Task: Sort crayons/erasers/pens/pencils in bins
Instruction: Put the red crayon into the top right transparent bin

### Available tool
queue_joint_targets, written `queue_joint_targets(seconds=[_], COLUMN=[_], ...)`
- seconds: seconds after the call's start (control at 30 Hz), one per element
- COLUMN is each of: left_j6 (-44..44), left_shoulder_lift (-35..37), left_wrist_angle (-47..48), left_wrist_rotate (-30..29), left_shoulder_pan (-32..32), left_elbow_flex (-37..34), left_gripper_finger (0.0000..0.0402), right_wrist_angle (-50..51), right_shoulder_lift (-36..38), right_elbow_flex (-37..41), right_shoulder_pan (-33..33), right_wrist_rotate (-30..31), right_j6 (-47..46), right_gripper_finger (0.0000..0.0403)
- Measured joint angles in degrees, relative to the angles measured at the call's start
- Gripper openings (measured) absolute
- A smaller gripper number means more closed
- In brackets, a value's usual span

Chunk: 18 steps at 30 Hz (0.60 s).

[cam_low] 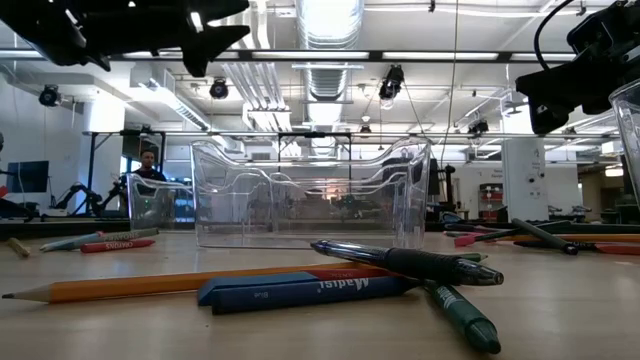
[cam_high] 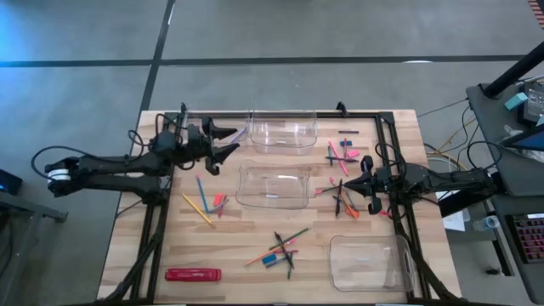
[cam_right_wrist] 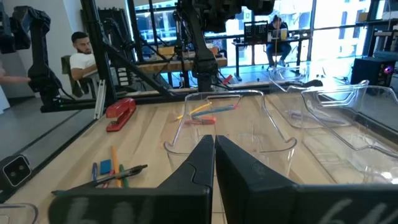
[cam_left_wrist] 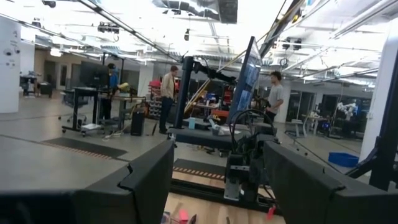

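Sorting has begun. The three bins seen in full in the high view, one at the far edge (cam_high: pixel 284 132), one at centre (cam_high: pixel 274 185) and one at the near right (cam_high: pixel 371 262), appear empty; a fourth clear tub beside the left gripper (cam_high: pixel 223 143) is only partly visible, but holds a purple pen.

Most stock remains loose on the table (cam_high: pixel 127 246):
- Left of the centre bin: a yellow pencil (cam_high: pixel 197 208), a blue stick and small pink pieces.
- Near edge, centre: a mixed pile (cam_high: pixel 280 248) of an orange pencil, dark pens and a blue piece.
- Right of the bins: a crossed cluster (cam_high: pixel 342 157) of pink pencils and dark pens, continuing down to the right gripper (cam_high: pixel 342 189).

The left gripper hangs above the table's far left with its jaws spread wide and nothing between them. The right gripper sits over the right cluster, jaws clenched together with nothing visibly between them.

Materials and form:
- Bins: clear rigid plastic, rounded corners, walls dipping in a scalloped curve.
- Pencil (cam_low: pixel 180 285): orange, slim, sharpened tip.
- Pen (cam_low: pixel 410 262): dark, glossy barrel.
- Table: pale wooden boards with visible grain, framed by black rails.
- A red stapler lies at the near left, apart from the piles.
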<state>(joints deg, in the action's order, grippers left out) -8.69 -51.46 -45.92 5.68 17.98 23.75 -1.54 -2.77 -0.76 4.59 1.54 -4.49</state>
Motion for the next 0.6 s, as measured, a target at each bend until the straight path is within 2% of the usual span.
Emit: queue_joint_targets(seconds=[0.27, 0.5, 0.6], left_j6=[0.3, 2.6, 5.7], left_shoulder_lift=[2.2, 8.5, 10.7], left_wrist_angle=[2.1, 27.1, 31.8], left_wrist_rotate=[-0.3, -3.1, -4.0], left_shoulder_pan=[0.3, 2.0, 2.1], left_elbow_flex=[2.2, 8.0, 9.1], left_gripper_finger=[0.0232, 0.0232, 0.0232], right_wrist_angle=[-4.0, -12.2, -10.7], right_shoulder_lift=[0.0, 0.0, 0.0], right_elbow_flex=[0.0, 0.0, -1.3], right_shoulder_pan=[0.0, 0.0, 0.0], right_wrist_rotate=[0.0, 1.6, 1.6], right_j6=[3.9, -1.9, -2.3], right_gripper_finger=[0.0009, 0.0009, 0.0009])
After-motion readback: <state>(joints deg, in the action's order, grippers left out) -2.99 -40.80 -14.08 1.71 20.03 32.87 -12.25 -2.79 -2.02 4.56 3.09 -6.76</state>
